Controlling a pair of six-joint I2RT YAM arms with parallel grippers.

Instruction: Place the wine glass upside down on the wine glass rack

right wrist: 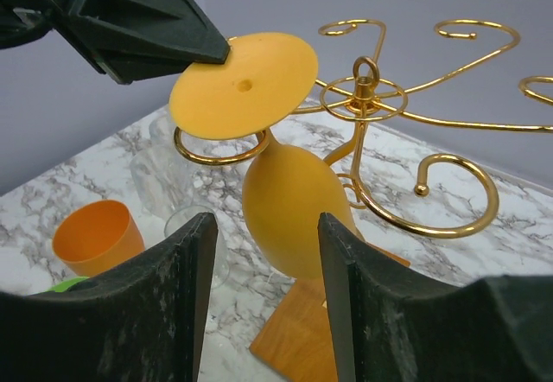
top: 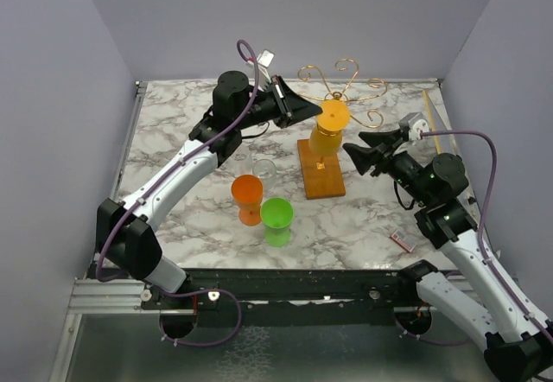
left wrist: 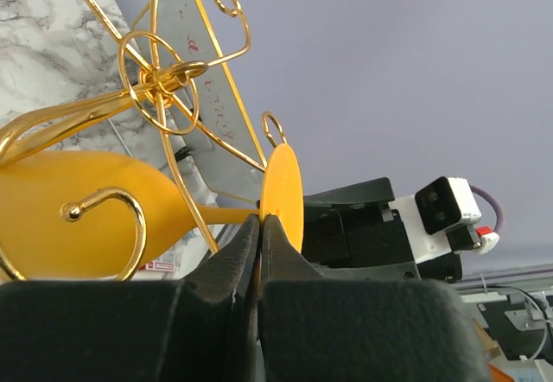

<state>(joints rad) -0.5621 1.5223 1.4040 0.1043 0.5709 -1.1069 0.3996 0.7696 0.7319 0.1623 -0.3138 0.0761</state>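
The yellow wine glass [top: 328,130] hangs upside down on the wine glass rack [top: 347,81], its stem in a gold spiral arm and its foot on top. The rack stands on a brown wooden base [top: 321,173]. My left gripper [top: 316,105] is shut on the edge of the glass foot [left wrist: 283,194]; the rack's gold arms [left wrist: 160,79] fill that wrist view. My right gripper [top: 350,153] is open, its jaws a little to the right of the glass bowl [right wrist: 289,192], not touching it. The foot [right wrist: 246,84] rests over the spiral arm [right wrist: 216,153].
An orange cup [top: 247,195] and a green cup [top: 277,218] stand left of the wooden base, with a clear glass [top: 263,170] behind them. A small pink item [top: 402,240] lies near the front right. Grey walls close in the table on three sides.
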